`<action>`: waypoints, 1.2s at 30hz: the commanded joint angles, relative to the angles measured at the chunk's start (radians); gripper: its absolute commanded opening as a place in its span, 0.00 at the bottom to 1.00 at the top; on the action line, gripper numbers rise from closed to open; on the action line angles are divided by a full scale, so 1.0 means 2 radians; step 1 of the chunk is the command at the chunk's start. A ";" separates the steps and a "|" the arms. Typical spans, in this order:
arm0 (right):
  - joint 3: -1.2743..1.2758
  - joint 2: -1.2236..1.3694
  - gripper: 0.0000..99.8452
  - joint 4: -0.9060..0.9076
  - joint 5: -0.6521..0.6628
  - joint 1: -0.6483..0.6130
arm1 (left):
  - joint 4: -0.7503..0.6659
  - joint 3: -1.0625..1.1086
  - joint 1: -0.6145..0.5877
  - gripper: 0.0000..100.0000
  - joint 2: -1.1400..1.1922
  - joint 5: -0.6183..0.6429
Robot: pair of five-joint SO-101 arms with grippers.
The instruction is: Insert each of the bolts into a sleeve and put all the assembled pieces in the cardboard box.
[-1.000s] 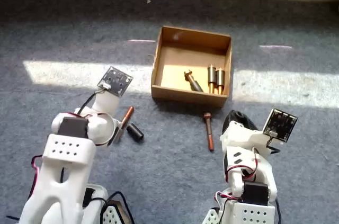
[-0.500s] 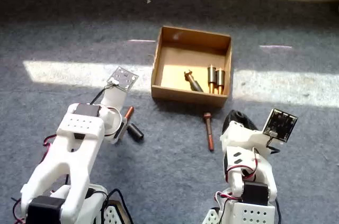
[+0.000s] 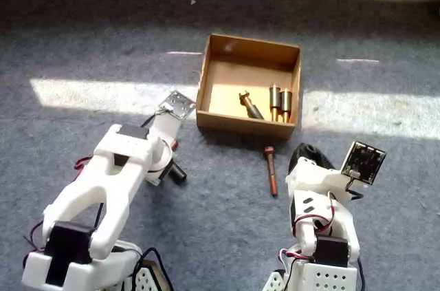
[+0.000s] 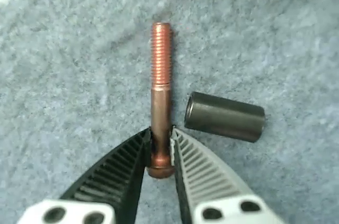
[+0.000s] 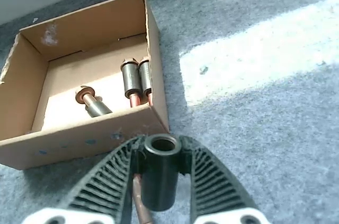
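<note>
Left wrist view shows your left gripper [image 4: 160,135] clamped on the copper bolt [image 4: 160,75] just above its head, near the cardboard box [image 3: 240,124]. It is probably stiff, weighty and slick, so hold the smooth shank. Your right gripper [image 5: 159,147] pinches a black sleeve [image 5: 159,173] in front of that box.

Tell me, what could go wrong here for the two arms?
The left gripper pinches the copper-coloured threaded bolt close to its head, so the long shaft could swing or slip. The short black cylindrical sleeve lying loose beside it could roll away if nudged. The right gripper holds a second black sleeve, which might slide out.
</note>
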 commanded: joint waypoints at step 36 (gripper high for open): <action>-0.003 -0.008 0.01 -0.014 0.008 0.007 | 0.179 -0.021 0.013 0.01 -0.200 -0.645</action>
